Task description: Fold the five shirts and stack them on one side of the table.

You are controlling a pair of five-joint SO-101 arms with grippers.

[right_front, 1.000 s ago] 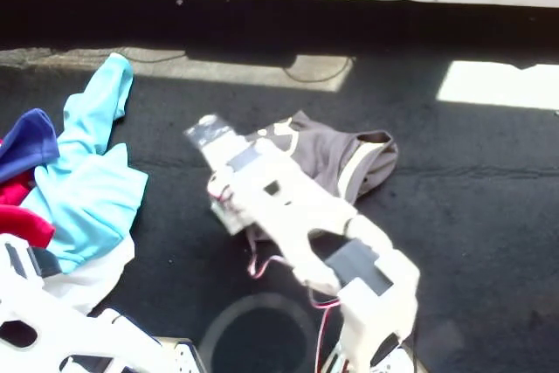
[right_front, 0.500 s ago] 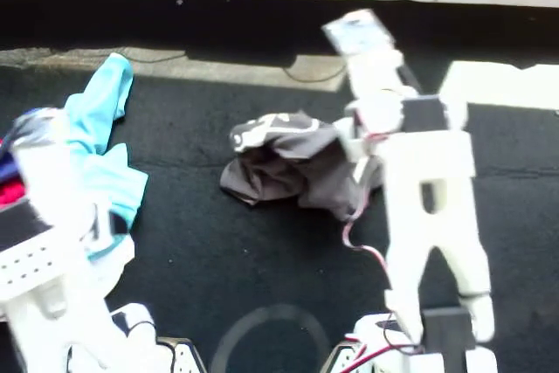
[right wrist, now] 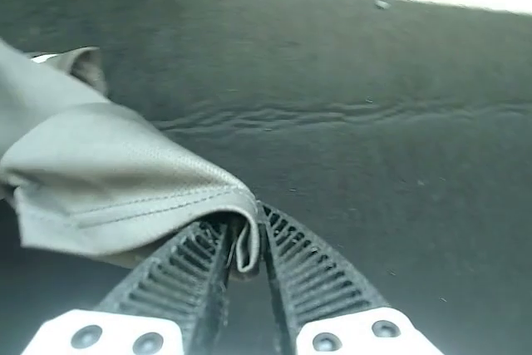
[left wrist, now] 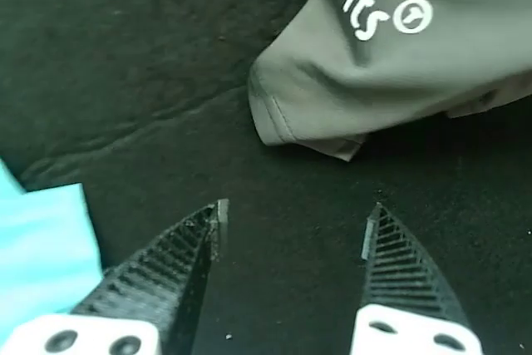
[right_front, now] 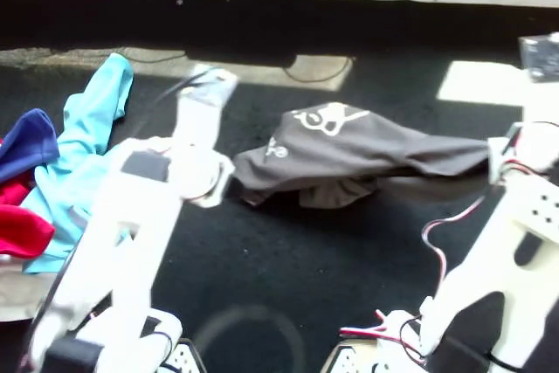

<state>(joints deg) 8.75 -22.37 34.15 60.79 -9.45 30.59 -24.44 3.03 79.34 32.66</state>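
The dark desk carries a heap of shirts at its left edge. A grey shirt stretches across the middle. The right claw pinches the shirt's hem near the right edge, and the left claw is spread just beside its other end.

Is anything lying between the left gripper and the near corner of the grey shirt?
Nothing visible. Bare black table lies between the open left gripper and the corner of the grey shirt; the light blue shirt sits off to one side.
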